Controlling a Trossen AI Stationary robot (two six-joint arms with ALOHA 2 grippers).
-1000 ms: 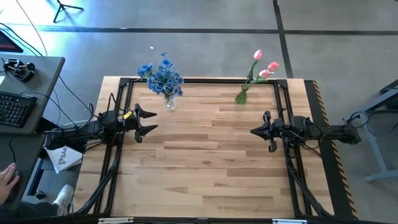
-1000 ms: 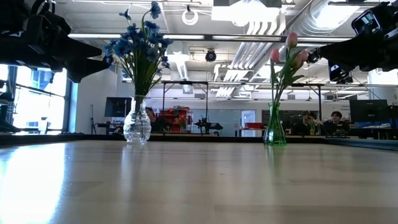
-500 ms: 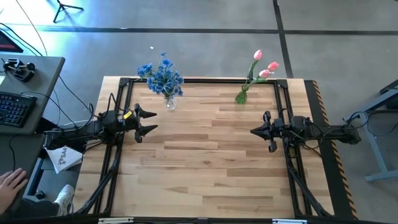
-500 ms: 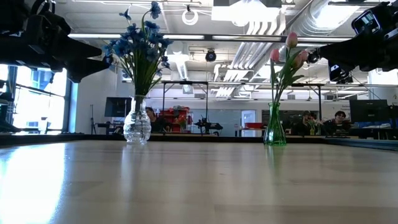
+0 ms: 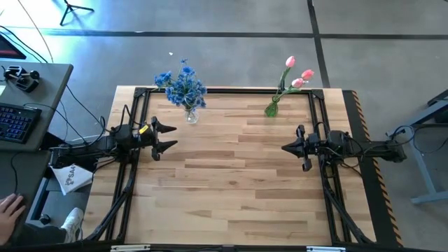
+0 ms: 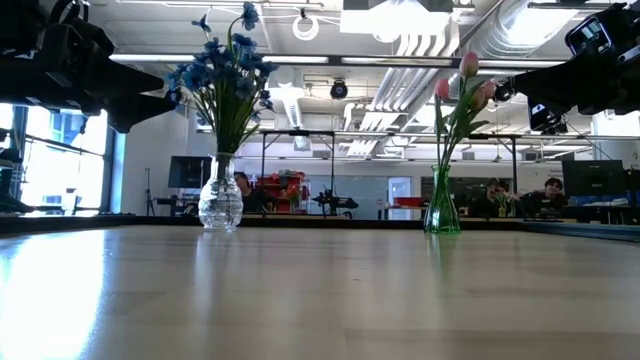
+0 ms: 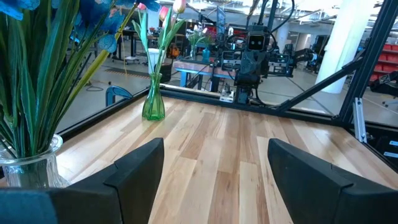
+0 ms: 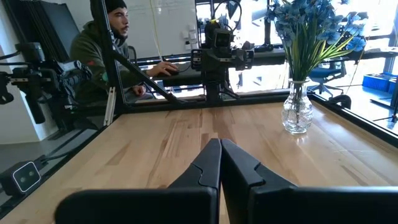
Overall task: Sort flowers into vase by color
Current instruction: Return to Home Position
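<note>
The blue flowers (image 5: 181,86) stand by their stems in a clear glass vase (image 5: 190,114) near the table's far edge, left of centre; the same vase (image 6: 220,196) shows in the low view. The pink tulips (image 5: 297,72) stand in a green vase (image 5: 271,107), far right. My left gripper (image 5: 170,136) hovers open at the left side, near the clear vase (image 7: 28,163). My right gripper (image 5: 285,148) hovers shut at the right side, holding nothing; its shut fingers (image 8: 219,163) point across the table.
A black frame (image 5: 224,91) runs along the table's far edge and sides. A person sits beyond the left side (image 8: 102,53), with a hand (image 5: 8,208) near the desk with a keyboard (image 5: 17,119). Bare wood (image 5: 231,175) lies between the grippers.
</note>
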